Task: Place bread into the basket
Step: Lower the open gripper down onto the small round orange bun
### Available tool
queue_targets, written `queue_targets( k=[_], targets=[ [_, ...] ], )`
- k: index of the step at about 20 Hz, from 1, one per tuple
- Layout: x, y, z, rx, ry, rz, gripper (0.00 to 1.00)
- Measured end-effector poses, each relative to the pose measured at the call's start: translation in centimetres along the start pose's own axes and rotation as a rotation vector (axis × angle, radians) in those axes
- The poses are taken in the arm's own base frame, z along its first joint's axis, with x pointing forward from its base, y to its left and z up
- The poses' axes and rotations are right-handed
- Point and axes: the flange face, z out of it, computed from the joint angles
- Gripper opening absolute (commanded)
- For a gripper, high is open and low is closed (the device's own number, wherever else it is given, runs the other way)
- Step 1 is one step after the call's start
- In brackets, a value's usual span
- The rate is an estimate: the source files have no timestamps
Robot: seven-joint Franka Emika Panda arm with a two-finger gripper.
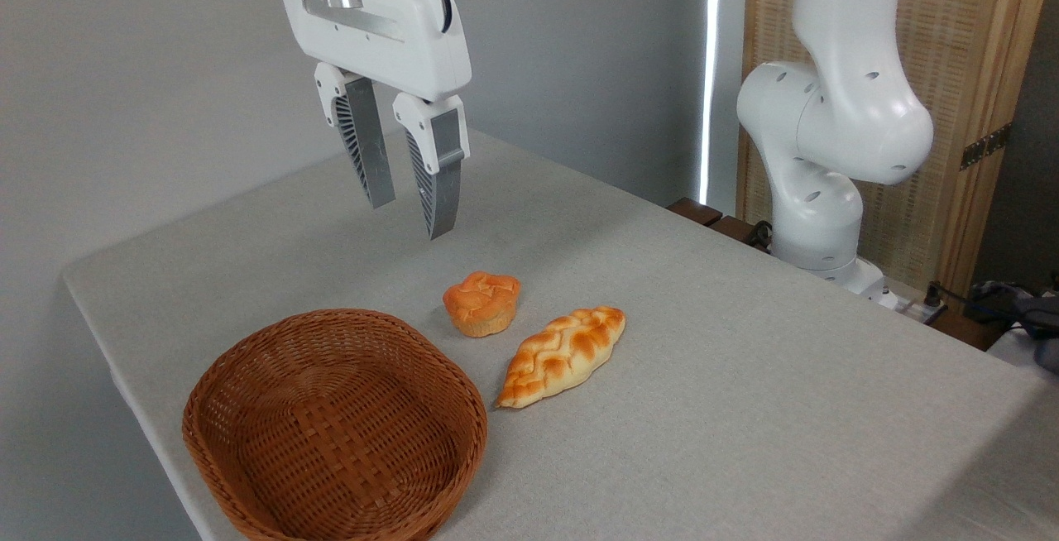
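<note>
The bread (481,303), a small round bun with a cracked orange-brown top, stands on the grey table just right of the basket's far rim. The basket (248,384), oval reddish-brown wicker, sits at the front left with nothing inside it. My gripper (409,218) hangs in the air above the table, behind and to the left of the bun and well clear of it. Its two grey fingers (368,152) point down, spread apart, holding nothing.
A longer braided golden loaf (563,355) lies right of the bun, close to the basket's right rim. The arm's white base (827,160) rises at the table's back right corner. The table edge (124,375) runs close along the basket's left side.
</note>
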Motion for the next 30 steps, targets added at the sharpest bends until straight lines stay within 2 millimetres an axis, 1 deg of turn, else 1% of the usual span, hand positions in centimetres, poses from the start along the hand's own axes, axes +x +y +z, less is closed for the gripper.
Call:
queue_targets(
  k=[14, 17, 20, 22, 23, 25, 28, 30],
  targets=[
    [-0.1, -0.1, 0.0, 0.0, -0.001, -0.003, 1.0],
    [-0.5, 0.4, 0.7, -0.009, -0.014, 0.001, 1.0],
    [-1.0, 2.6, 2.1, -0.01, -0.017, 0.029, 1.0],
    [-1.1, 4.7, 3.6, -0.008, -0.016, 0.062, 1.0],
    [-1.1, 6.5, 5.0, -0.008, -0.017, 0.09, 1.0],
    [-1.3, 8.3, 6.8, -0.007, -0.015, 0.121, 1.0],
    [-1.7, 10.7, 10.1, -0.003, -0.009, 0.161, 1.0],
    [-2.0, 11.5, 12.1, -0.007, -0.016, 0.172, 1.0]
  ],
)
